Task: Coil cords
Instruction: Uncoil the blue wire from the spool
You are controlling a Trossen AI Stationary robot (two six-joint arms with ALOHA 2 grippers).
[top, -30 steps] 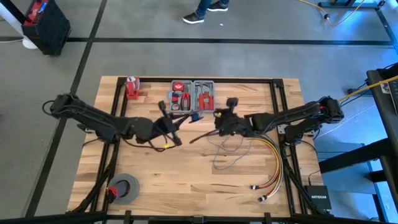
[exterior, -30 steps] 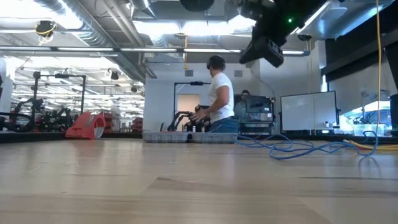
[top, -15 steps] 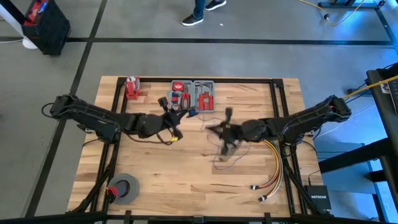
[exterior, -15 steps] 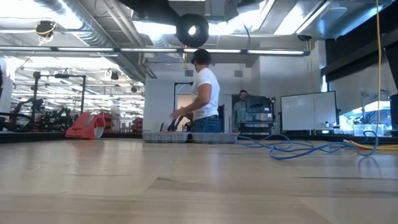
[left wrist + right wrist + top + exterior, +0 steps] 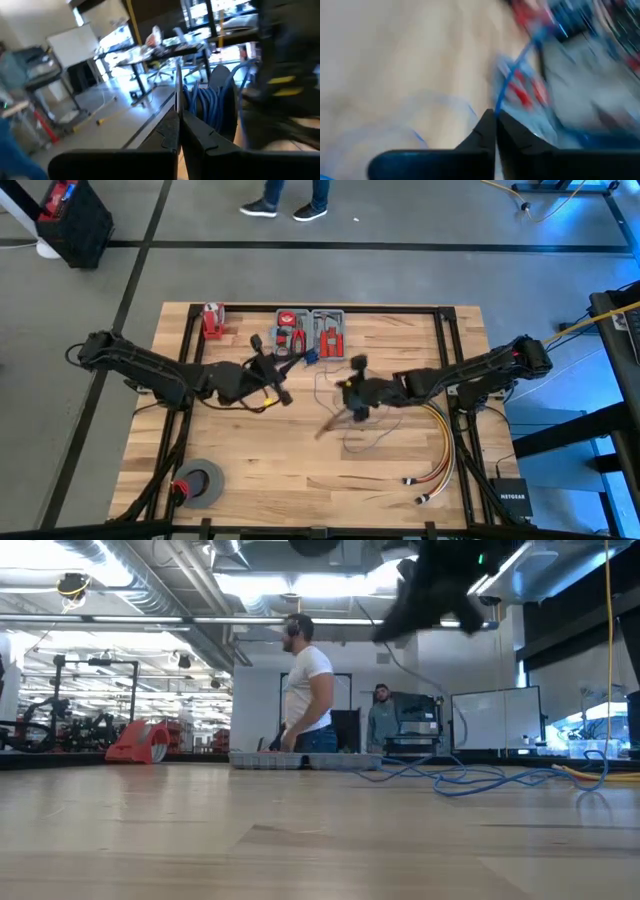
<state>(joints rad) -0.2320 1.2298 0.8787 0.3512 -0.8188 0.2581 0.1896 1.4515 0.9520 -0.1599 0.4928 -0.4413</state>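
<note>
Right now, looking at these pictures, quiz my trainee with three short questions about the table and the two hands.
1. True or false: the right hand has its fingers pressed together.
2. Which corner of the table in the high view holds the grey tape roll: A near left, B far right, C near right?
3. Fill in: the thin blue cord rises from the right hand's ____.

Key: 1 true. 2 A. 3 fingertips.
</note>
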